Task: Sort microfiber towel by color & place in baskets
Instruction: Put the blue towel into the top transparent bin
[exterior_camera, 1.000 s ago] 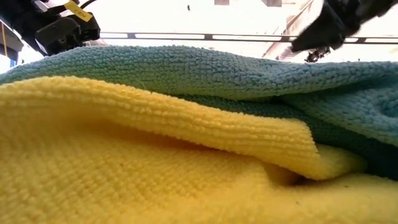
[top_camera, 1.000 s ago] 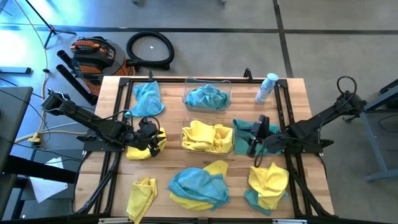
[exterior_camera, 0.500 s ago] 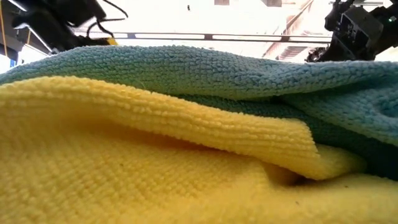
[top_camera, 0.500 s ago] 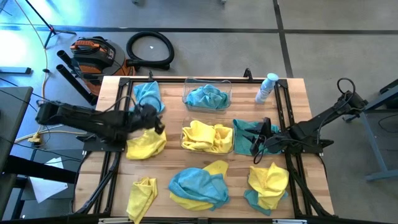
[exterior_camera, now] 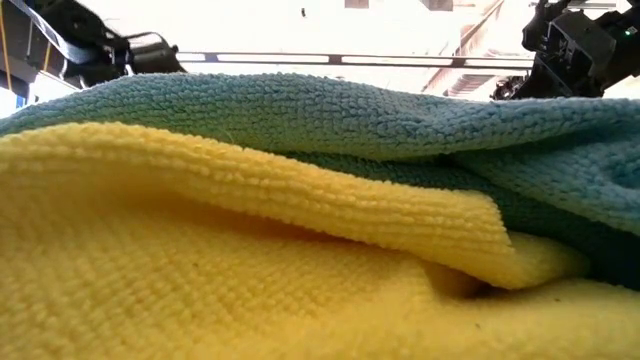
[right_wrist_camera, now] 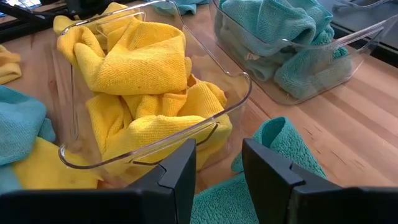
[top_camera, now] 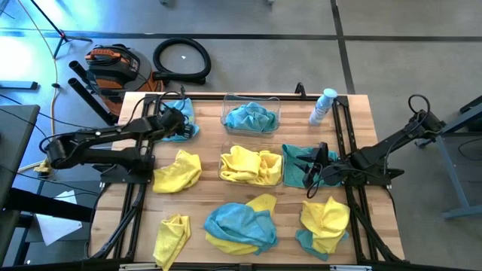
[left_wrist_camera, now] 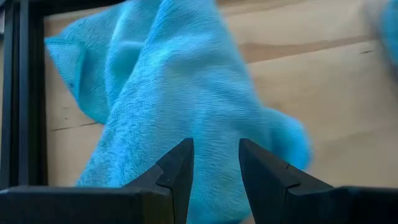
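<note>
Teal cloth fills the left wrist view: the left gripper (left_wrist_camera: 214,168) hangs over the teal towel (top_camera: 181,118) lying loose at the table's far left corner, jaws apart and empty, the fabric bunched just beyond the tips. From above, that arm reaches from the left edge across to this cloth, with a yellow towel (top_camera: 178,172) lying flat on the wood nearer the front.

Two clear baskets sit mid-table. The far basket (top_camera: 251,117) holds teal cloths; the near basket (top_camera: 251,165) holds yellow ones. So sorting is well begun but not finished. Loose cloths remain: a small yellow towel (top_camera: 172,237) at the front left, a teal-over-yellow heap (top_camera: 241,226) at front centre, a yellow-on-teal pile (top_camera: 324,220) at front right, and a dark teal towel (top_camera: 305,162) just right of the near basket.

The right gripper (right_wrist_camera: 217,165) rests over that dark teal towel, jaws apart, gripping nothing, looking toward both baskets. A small bottle (top_camera: 322,106) stands at the far right, clear of the work.

The step in hand looks like the left arm's pick of the corner teal towel. The next move calls for lowering onto a raised fold, closing firmly on a good pinch of fabric, lifting clear, then carrying it right to the far basket beside it.
</note>
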You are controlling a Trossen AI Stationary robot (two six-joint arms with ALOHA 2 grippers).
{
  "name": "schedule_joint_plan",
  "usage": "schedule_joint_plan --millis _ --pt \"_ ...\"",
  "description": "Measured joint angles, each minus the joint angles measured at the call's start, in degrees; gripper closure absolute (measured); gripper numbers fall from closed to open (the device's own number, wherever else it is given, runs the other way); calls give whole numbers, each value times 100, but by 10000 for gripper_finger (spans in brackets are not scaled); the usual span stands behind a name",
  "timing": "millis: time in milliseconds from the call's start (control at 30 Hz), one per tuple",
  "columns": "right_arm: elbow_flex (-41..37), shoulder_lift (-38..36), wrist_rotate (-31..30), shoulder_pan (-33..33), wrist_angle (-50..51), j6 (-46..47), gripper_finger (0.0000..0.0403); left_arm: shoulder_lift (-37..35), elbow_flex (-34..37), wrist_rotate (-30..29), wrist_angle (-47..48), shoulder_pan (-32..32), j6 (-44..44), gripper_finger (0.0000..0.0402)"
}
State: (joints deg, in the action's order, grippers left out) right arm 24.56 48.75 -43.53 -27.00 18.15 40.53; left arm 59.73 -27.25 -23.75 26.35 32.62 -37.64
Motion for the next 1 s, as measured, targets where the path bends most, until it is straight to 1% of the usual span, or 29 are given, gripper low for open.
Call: schedule_joint_plan --millis 233,300,433,500,567,633,667,733,800,900,1000 --pt "0 0 -5 0 0 -41 277 883 60 242 -924 570 476 284" --pt "0 0 -5 0 0 -41 277 1212 60 405 -1169 669 486 284" --pt "0 2 -4 0 0 -4 277 1908 62 493 -1456 720 477 287" --pt "0 2 -4 0 0 -2 277 2189 38 426 -1538 714 408 303" --pt "0 2 -4 0 0 -4 277 2379 16 376 -1598 670 451 337" --pt "0 2 -4 0 0 -4 277 2390 23 308 -1637 552 632 379" --pt "0 2 -4 0 0 -5 277 2331 40 274 -1654 485 674 388" --pt "0 2 -4 0 0 -35 277 2131 -9 310 -1587 339 678 390" --pt "0 4 -4 0 0 -37 277 1869 -123 531 -1377 185 751 396" --pt "0 4 -4 0 -1 -41 277 1406 -483 509 -1325 -59 886 398" --pt "0 4 -4 0 0 -46 277 1058 -869 463 -981 -358 1028 400"
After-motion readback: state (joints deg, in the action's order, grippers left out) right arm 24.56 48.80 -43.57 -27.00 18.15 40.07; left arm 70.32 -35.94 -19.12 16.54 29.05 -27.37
